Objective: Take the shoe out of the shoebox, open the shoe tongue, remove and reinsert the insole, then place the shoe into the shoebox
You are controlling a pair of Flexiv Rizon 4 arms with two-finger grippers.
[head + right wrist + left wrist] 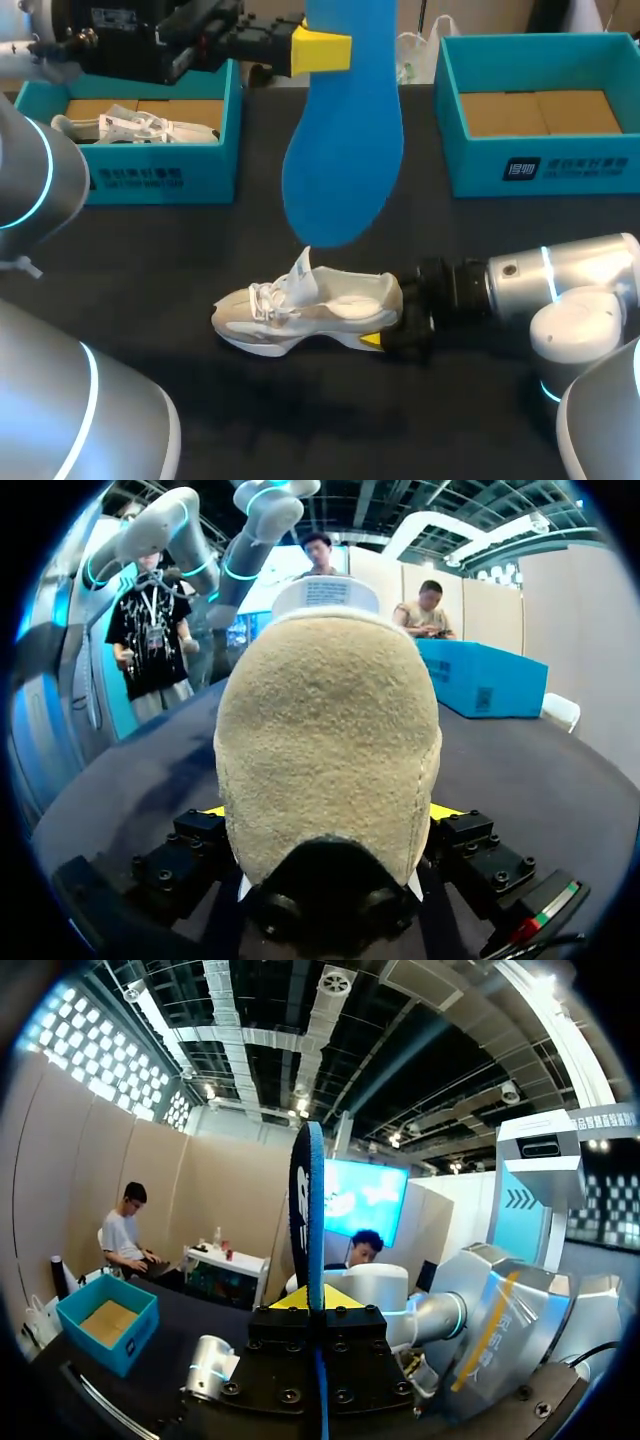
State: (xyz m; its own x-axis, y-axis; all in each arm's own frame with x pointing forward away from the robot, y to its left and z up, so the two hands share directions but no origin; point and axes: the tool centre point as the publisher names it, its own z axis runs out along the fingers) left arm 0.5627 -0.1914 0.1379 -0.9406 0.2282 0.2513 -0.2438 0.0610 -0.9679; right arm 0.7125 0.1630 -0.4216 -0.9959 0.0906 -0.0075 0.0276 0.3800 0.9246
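On your left, the left end effector [322, 50] clamps the blue foam insole [345, 150], held high above the black worktop [150, 260]. At centre, the white and beige mesh sneaker [300, 310] stands upright on the worktop, tongue raised. The right end effector [392, 325] grips its heel. A teal cardboard shoebox [540, 170] stands open at far right.

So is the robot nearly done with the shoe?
About halfway. The shoe is out on the table, tongue up, gripped by the right hand. The left hand holds the blue insole up. To do: slide it in, then put the shoe into a shoebox.
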